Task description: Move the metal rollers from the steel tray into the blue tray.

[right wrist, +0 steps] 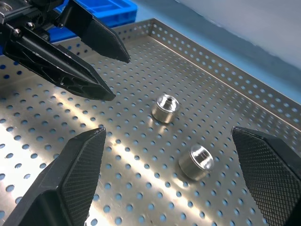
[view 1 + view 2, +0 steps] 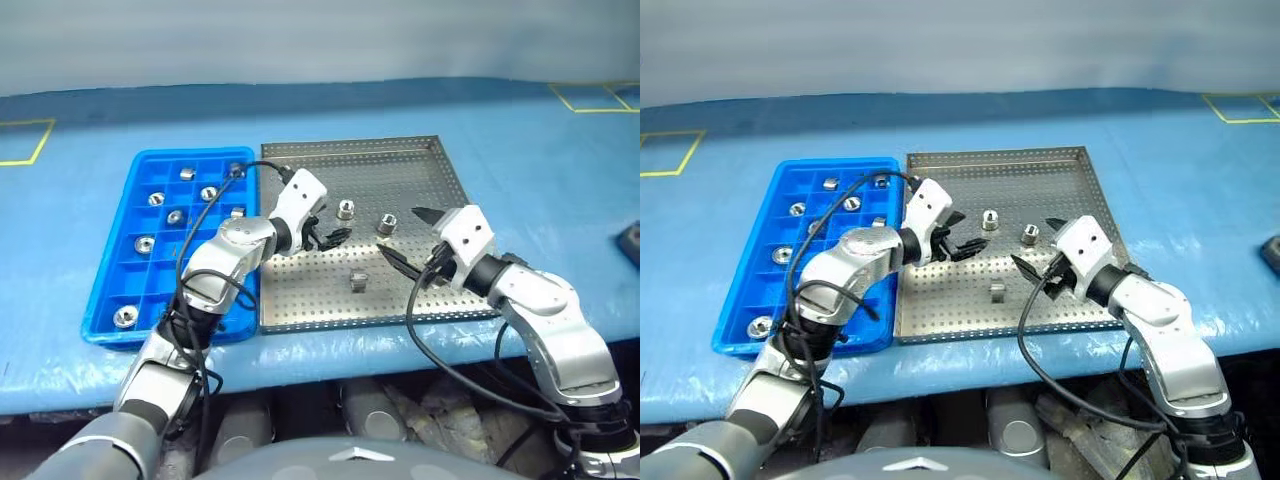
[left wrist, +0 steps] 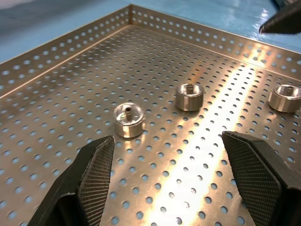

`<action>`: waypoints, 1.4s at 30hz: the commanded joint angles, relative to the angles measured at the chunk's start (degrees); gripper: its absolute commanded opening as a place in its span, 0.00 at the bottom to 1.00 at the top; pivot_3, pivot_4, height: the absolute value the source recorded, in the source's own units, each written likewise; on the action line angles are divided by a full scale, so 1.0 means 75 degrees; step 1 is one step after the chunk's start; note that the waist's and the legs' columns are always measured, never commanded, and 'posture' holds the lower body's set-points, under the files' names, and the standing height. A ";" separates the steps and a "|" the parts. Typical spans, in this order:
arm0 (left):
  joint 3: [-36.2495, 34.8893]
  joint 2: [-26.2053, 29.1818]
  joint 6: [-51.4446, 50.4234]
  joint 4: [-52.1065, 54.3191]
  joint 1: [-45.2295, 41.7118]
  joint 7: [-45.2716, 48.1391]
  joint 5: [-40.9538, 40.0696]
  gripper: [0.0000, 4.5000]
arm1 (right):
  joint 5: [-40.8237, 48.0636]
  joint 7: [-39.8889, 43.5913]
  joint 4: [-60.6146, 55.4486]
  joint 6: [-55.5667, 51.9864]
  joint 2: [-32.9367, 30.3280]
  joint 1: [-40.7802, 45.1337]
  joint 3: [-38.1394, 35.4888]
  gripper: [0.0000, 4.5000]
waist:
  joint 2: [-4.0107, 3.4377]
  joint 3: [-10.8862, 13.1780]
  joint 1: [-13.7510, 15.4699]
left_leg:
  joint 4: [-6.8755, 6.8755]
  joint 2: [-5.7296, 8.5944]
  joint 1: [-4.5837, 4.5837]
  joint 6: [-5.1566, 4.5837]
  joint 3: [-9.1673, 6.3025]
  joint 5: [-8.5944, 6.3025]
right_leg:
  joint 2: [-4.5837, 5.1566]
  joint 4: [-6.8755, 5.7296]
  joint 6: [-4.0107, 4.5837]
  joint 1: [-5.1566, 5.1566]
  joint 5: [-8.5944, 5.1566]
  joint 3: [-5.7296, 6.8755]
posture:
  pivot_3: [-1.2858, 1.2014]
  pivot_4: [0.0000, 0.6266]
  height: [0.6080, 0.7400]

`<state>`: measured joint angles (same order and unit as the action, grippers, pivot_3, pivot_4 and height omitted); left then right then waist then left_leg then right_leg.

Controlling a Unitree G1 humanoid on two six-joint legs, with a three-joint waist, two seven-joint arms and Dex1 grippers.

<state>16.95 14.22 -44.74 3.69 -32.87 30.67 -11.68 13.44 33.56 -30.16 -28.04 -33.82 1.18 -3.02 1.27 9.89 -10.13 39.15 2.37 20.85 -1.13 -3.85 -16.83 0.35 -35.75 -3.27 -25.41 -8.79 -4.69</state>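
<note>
The steel tray (image 2: 400, 170) lies in the middle of the table and holds four metal rollers: two side by side (image 2: 346, 210) (image 2: 387, 224), one nearer the front (image 2: 359, 282) and one mostly hidden under my right gripper. To its left, the blue tray (image 2: 160, 285) has several rollers (image 2: 175, 217) in its compartments. My left gripper (image 2: 330, 228) hovers open and empty over the steel tray's left part, just left of the nearest roller (image 3: 129, 120). From the right side, my right gripper (image 2: 410, 237) is also open and empty, facing two rollers (image 1: 165, 108) (image 1: 196, 162). The left gripper (image 1: 89, 61) shows across the tray.
A pale blue cover (image 2: 540, 180) with yellow tape marks (image 2: 25, 140) (image 2: 590, 95) spreads over the table. A dark object (image 2: 630, 242) sits at the right edge. Black cables (image 2: 205, 215) loop from my left arm over the blue tray.
</note>
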 commanded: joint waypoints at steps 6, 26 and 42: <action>-0.0040 -0.0659 0.1210 -0.1745 -0.0573 -0.0981 0.0956 0.88 | 0.0036 -0.0337 -0.0532 -0.0104 0.0097 -0.0137 -0.0109 1.00 | 0.0003 0.0002 -0.0576 | 0.0010 0.0005 -0.0015 -0.0018 0.0056 -0.0003 | -0.0010 0.0003 -0.0042 0.0019 0.0021 -0.0073 | 0.38 0.24 1.00; -0.0911 -0.1502 0.2708 -0.5053 -0.1683 -0.2663 0.1749 0.88 | 0.0060 -0.0427 -0.0421 -0.0134 0.0327 0.0085 0.0157 1.00 | 0.0007 0.0004 -0.1041 | 0.0005 0.0006 -0.0012 -0.0065 0.0110 -0.0032 | -0.0015 0.0026 -0.0087 0.0001 0.0030 -0.0144 | 0.38 0.24 1.00; -0.1260 -0.1847 0.3123 -0.6437 -0.2074 -0.2181 0.1670 0.88 | 0.0087 -0.0475 -0.0567 -0.0147 0.0311 -0.0049 0.0095 1.00 | 0.0004 0.0002 -0.1043 | 0.0007 0.0015 0.0009 -0.0124 0.0130 -0.0068 | 0.0007 0.0111 -0.0138 0.0000 0.0055 -0.0167 | 0.38 0.24 1.00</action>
<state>8.21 0.86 -21.98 -43.15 -47.24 14.24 1.02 13.79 30.17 -32.07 -29.35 -31.30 0.88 -1.43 1.30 9.90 -17.96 39.20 2.48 20.92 -2.06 -2.87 -17.34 0.41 -34.92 -4.31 -25.40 -8.38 -5.94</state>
